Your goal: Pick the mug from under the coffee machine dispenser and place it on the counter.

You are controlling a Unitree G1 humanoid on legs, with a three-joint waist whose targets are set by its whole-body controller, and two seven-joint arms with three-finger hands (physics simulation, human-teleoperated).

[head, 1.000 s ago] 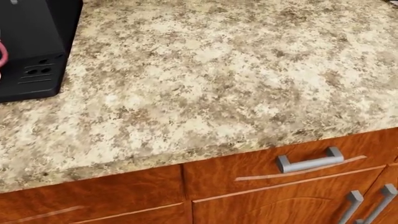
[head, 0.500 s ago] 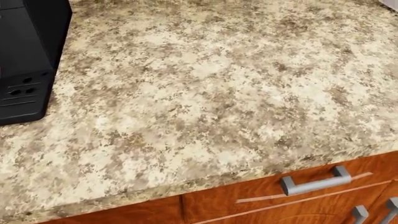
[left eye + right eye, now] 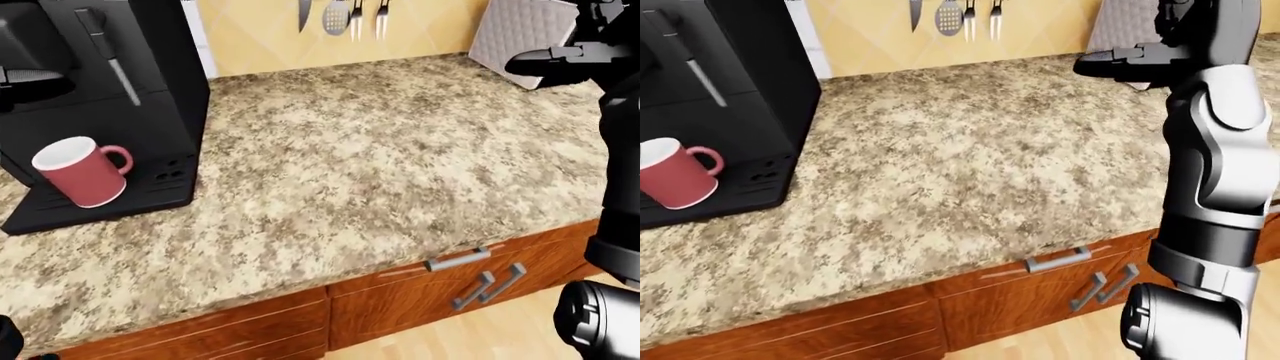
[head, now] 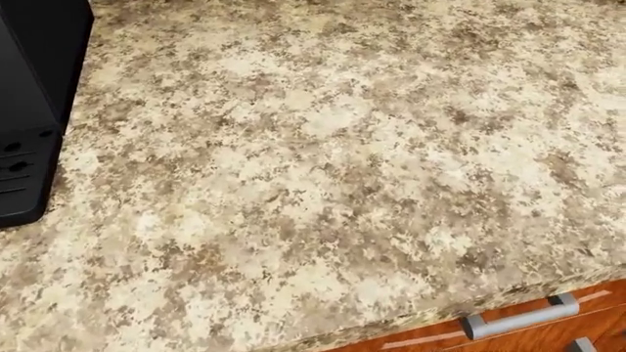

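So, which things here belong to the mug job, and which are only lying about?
For the job:
- red mug
- coffee machine
- counter
- right robot hand

Only around:
- hanging utensils
- drawer handle
- cabinet door handles

Speckled granite counter [image 3: 380, 157], wood cabinets [image 3: 420, 296] beneath, yellow tiled wall [image 3: 420, 26], light wood floor [image 3: 500, 337].
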